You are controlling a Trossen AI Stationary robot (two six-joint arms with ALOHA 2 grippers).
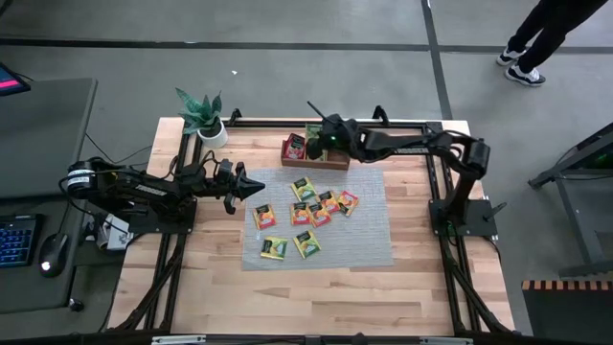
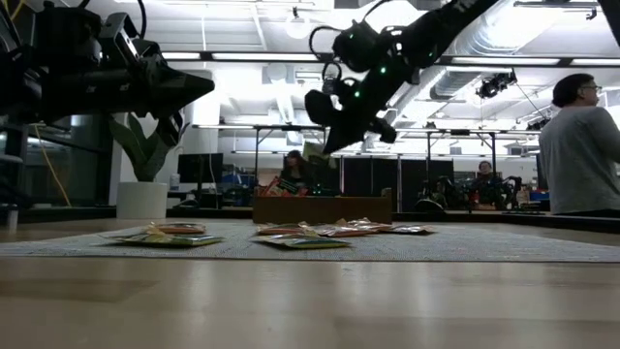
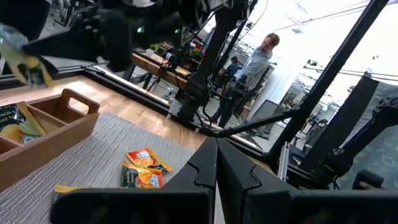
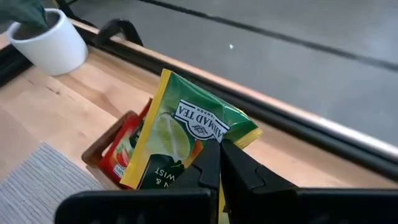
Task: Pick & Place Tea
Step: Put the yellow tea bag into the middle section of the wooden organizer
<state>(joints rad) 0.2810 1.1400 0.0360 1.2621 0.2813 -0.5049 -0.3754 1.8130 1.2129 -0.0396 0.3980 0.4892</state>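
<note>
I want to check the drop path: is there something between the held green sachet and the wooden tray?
Nothing visible. The right pincer holds the green sachet in the air directly above the wooden tray; only sachets already in the tray lie below.

You're in an open robotics lab: exposed ceiling ducts (image 2: 504,39) and strip lights, rows of benches (image 2: 242,131) with people (image 2: 579,145) at 3 o'clock, a grey concrete floor (image 1: 287,24), a keyboard (image 1: 17,240) at 9 o'clock beside the wooden worktop (image 1: 316,297).

Even overhead light above; the low view is backlit, arms silhouetted against bright ceiling lamps (image 2: 300,24).
</note>
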